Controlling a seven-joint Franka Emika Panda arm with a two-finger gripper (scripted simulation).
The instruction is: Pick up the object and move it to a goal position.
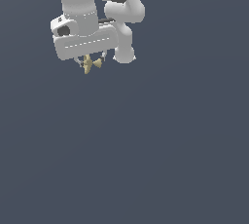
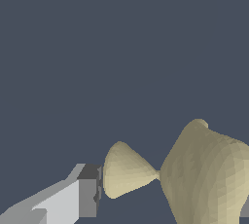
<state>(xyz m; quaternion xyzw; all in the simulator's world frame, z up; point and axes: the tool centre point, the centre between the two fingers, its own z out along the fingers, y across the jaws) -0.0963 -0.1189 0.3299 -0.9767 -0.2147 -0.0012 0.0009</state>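
The white claw [image 1: 89, 61] pinched the tiny pale tan-yellow pronged object [image 1: 90, 64] between its fingers [image 2: 73, 198], directly under the white arm, near the exterior view's upper left.

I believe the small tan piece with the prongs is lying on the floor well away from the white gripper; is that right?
Not quite. The small tan piece is not lying apart from the white gripper; it sits right between its fingers. The exterior view shows it tucked under the hand, and the wrist view shows a finger pad right against it.
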